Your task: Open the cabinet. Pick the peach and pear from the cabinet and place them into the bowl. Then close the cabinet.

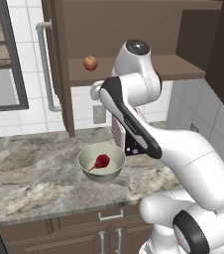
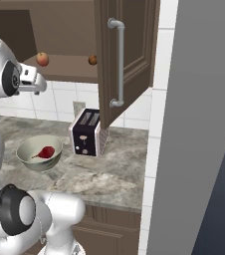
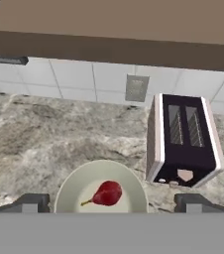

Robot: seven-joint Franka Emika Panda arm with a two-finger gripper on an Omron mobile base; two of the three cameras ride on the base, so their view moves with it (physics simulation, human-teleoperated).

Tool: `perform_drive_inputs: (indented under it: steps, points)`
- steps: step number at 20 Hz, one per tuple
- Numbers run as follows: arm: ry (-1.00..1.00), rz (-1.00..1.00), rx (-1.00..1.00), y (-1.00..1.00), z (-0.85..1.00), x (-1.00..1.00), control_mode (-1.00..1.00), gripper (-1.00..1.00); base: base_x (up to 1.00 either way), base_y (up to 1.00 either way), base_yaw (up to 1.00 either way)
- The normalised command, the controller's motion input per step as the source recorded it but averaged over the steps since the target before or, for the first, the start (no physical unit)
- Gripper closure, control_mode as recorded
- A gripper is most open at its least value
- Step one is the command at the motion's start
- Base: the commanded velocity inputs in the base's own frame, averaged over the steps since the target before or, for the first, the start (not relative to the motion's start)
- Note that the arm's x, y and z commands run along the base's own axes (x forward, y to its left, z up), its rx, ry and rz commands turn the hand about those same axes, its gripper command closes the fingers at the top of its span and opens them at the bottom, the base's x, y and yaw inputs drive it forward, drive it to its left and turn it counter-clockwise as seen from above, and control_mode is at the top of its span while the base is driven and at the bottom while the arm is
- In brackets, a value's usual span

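I find the pear (image 3: 107, 193) lying in the bowl (image 3: 74, 186) on the surface, my gripper (image 3: 111, 203) above it, fully open and empty. The peach (image 1: 90, 63) sits on the cabinet (image 1: 134, 30) shelf. My concern: reaching up, the arm could strike the shelf edge or nudge the peach rolling.

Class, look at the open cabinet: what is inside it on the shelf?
On the cabinet shelf sit the peach and a smaller dark brown fruit. The arm hides part of the shelf in the left base view.
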Motion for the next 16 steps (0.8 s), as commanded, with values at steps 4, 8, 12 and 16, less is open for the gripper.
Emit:
perform_drive_inputs:
  steps: [4, 8, 12, 16]
  points:
    - [-0.13, -0.07, 0.08, -0.06, 0.29, 0.22, -1.0, -1.0, 0.0, 0.0, 0.0]
    - [-0.13, -0.06, 0.1, -0.01, 0.33, 0.33, -1.0, -1.0, 0.0, 0.0, 0.0]
    - [-0.07, -0.04, 0.07, 0.0, 0.44, 0.36, -1.0, -1.0, 0.0, 0.0, 0.0]
    - [0.0, -0.01, 0.01, 0.0, 0.41, 0.4, -1.0, -1.0, 0.0, 0.0, 0.0]
